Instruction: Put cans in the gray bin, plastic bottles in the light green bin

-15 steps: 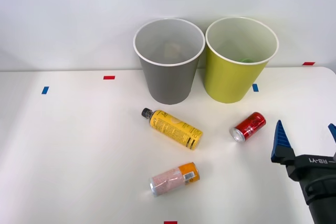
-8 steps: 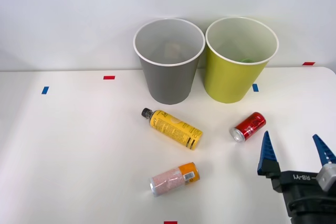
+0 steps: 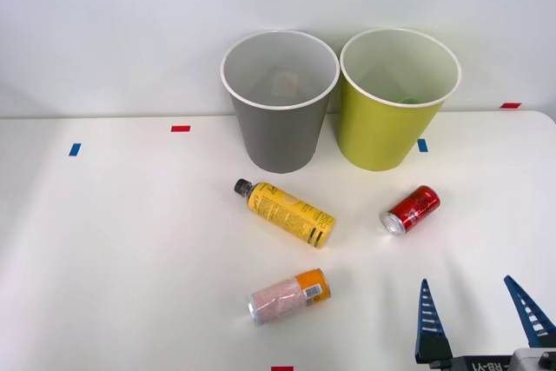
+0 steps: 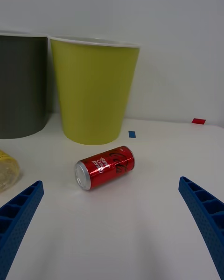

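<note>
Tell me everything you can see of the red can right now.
The red can is a short, shiny red metal cylinder with silver ends and black script on its side. It lies on its side on the white table, in front of the light green bin, touching nothing else. The open right claw sits apart from it.

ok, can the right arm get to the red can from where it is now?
Probably yes. The right gripper is open and empty, and the red can lies on its side on bare table straight ahead between the fingers. The yellow bottle and the light green bin stand clear of that path.
</note>
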`<state>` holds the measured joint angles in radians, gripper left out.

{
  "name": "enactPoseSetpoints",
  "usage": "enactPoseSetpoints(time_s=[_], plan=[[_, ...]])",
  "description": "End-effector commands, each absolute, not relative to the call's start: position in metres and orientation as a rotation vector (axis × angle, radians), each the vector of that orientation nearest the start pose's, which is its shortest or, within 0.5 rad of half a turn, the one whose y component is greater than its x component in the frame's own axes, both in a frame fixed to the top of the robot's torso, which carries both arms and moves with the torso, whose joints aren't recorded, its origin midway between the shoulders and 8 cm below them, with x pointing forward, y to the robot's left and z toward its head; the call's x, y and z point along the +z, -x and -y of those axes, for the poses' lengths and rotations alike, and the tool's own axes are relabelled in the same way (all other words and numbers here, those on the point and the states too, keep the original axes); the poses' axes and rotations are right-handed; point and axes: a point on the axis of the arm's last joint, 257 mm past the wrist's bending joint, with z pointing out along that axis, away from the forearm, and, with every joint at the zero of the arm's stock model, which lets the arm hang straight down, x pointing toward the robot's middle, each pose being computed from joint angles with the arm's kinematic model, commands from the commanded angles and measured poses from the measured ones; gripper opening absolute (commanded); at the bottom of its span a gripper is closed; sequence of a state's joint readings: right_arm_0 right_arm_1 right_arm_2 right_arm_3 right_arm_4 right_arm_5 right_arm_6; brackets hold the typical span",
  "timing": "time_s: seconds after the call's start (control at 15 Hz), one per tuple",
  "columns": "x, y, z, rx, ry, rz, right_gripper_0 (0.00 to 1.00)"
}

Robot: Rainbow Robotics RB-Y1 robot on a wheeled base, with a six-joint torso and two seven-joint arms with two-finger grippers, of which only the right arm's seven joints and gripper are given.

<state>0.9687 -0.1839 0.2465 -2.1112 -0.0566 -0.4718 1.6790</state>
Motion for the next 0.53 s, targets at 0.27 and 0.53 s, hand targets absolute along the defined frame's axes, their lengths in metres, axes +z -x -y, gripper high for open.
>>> enactPoseSetpoints(time_s=[0.27,0.53], plan=[[-0.275,-0.232,0.212,-0.113,0.133,-1.665,1.00],[-0.285,-0.219,0.201,-0.073,0.096,-1.695,1.00]])
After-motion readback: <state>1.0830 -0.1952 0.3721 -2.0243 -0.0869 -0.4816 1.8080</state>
